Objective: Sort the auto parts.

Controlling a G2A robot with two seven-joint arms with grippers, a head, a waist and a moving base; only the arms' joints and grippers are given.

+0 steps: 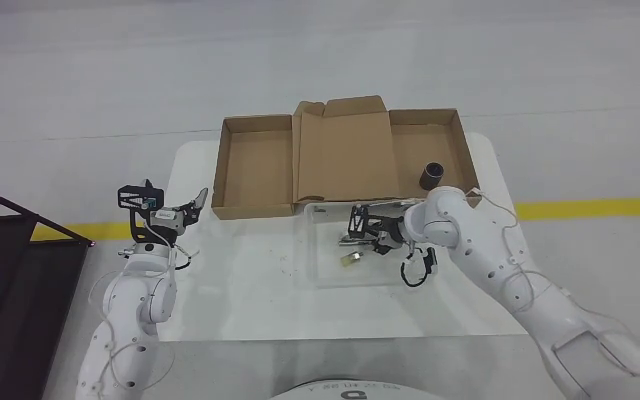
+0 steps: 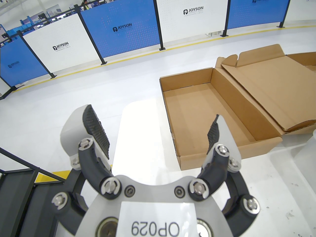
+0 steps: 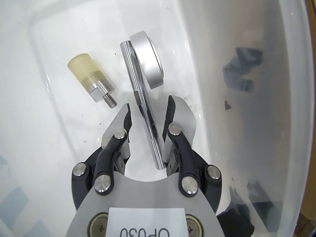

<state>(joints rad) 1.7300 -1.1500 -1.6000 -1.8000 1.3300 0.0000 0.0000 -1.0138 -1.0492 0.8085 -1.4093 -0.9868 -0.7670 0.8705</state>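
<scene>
My right gripper (image 3: 149, 102) is down inside a clear plastic tray (image 3: 217, 25), open, its fingers straddling a shiny metal bar (image 3: 138, 85) without touching it. Against the bar's far end lies a separate silver disc (image 3: 148, 60). Beside the bar lies a yellowish cylinder with a threaded metal stud (image 3: 90, 77). In the top view the right gripper (image 1: 358, 225) is over the tray (image 1: 325, 278), close to the yellowish cylinder (image 1: 348, 260). My left gripper (image 2: 153, 129) hangs open and holds nothing above the table's left edge (image 1: 168, 205).
An open cardboard box (image 1: 250, 170) with a folded centre flap stands at the back of the white table (image 1: 240, 290). Its left compartment (image 2: 209, 114) holds nothing. A dark cylinder (image 1: 433, 176) stands in the right compartment. A black rack (image 1: 30, 270) stands off the table's left side.
</scene>
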